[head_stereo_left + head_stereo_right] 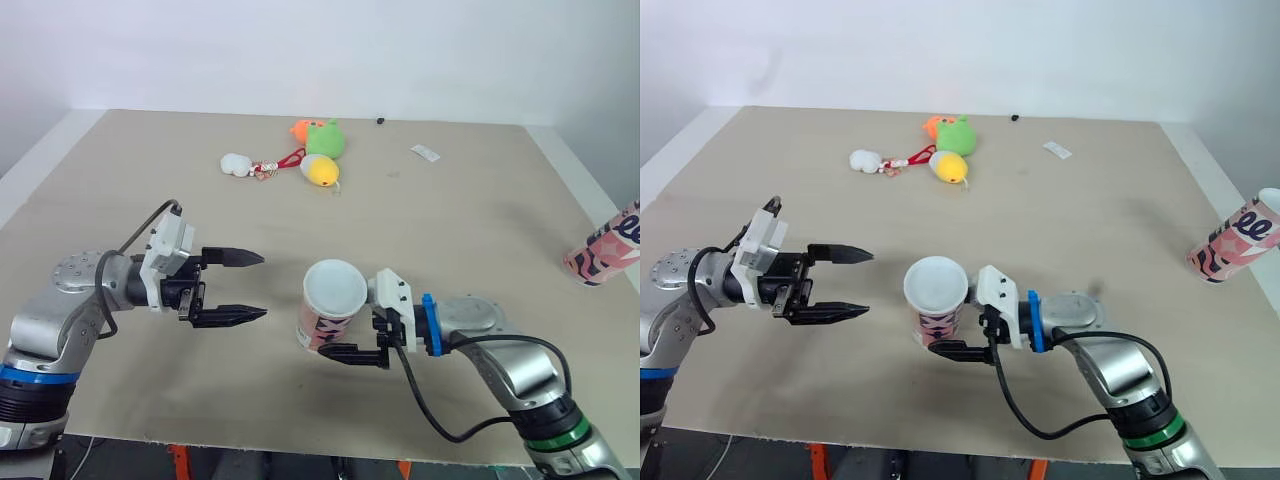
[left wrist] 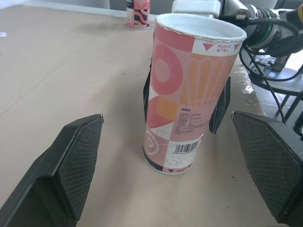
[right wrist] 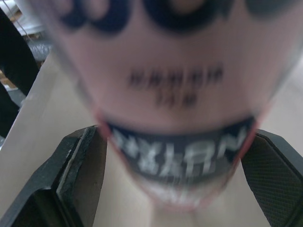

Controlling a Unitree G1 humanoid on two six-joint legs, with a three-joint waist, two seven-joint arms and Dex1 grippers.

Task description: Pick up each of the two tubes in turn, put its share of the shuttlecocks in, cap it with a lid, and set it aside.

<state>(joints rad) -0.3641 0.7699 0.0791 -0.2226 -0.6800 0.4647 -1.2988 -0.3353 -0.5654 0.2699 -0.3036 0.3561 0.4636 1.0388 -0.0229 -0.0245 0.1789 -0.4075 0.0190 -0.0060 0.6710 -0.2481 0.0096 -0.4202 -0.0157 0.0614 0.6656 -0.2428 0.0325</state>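
A pink patterned tube [image 1: 326, 312] with a white top stands upright near the table's front middle. My right gripper [image 1: 328, 338] is shut on its lower part, one black finger [image 3: 80, 175] pressed to each side. The left wrist view looks at this tube [image 2: 187, 94] straight on, with the right gripper's fingers [image 2: 220, 105] hugging it. My left gripper [image 1: 263, 286] hangs open a short way to the tube's left, level with it, with nothing between its fingers. A second pink tube [image 1: 605, 245] stands at the table's right edge, far from both grippers.
Plush toys, green, orange and yellow [image 1: 322, 150], lie at the back middle with a small white toy [image 1: 236, 163] on a red strap. A small white slip [image 1: 425, 152] and a tiny black item [image 1: 380, 121] lie further back. The table's front edge [image 1: 300, 445] is close below the arms.
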